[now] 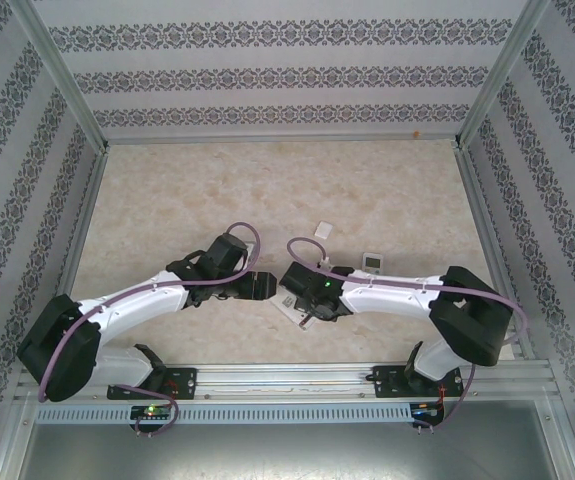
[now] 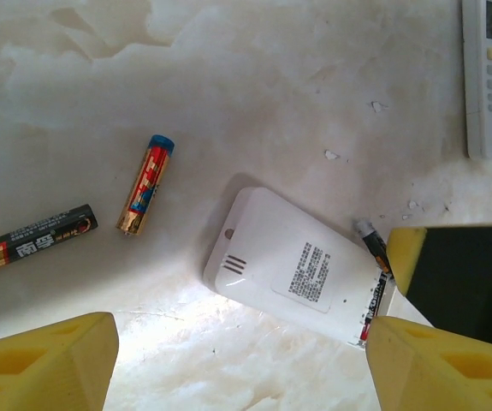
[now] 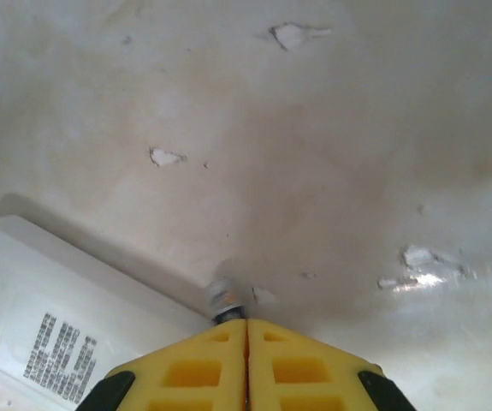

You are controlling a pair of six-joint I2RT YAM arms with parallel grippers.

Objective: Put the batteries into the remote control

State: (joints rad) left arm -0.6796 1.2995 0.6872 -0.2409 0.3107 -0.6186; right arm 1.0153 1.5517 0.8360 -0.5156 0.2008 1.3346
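The white remote control [image 2: 297,265] lies face down on the table, its open battery bay [image 2: 372,301] at the right end with one battery seated in it. My right gripper [image 3: 246,330] is shut on a dark battery [image 3: 222,298] whose metal tip pokes out beside the remote's edge [image 3: 49,317]; that same battery [image 2: 370,242] runs into the yellow finger [image 2: 404,255]. My left gripper [image 2: 241,342] hangs open off the remote's left end, holding nothing. Two loose batteries lie to the left, one red and blue [image 2: 145,184] and one black [image 2: 32,241].
A second white remote [image 2: 489,77] with a screen and buttons lies face up at the far right; it also sits behind the right arm [image 1: 375,263]. A small white cover piece [image 1: 322,230] rests further back. Patterned walls enclose the table.
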